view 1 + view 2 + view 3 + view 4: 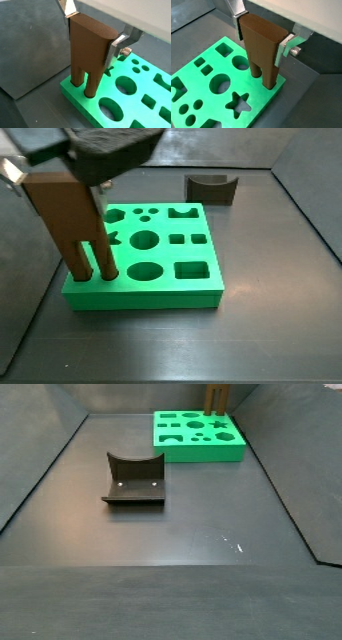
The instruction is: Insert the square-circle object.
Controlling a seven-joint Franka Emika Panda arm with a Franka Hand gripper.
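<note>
**Brown two-pronged piece held upright at a corner of the green board**

The gripper (93,31) is clamped on the upper part of the square-circle piece (90,50), one silver finger (119,46) flat against each side. The piece stands vertical, prongs down. Both prongs meet the top of the board (140,300) at one corner, beside its round and square holes; how deep they sit cannot be told. In a side view the board (201,454) lies toward the desk's far edge, with the piece (217,396) at its far side. The dark fixture (134,479) stands well apart, nearer the desk's middle.
</note>
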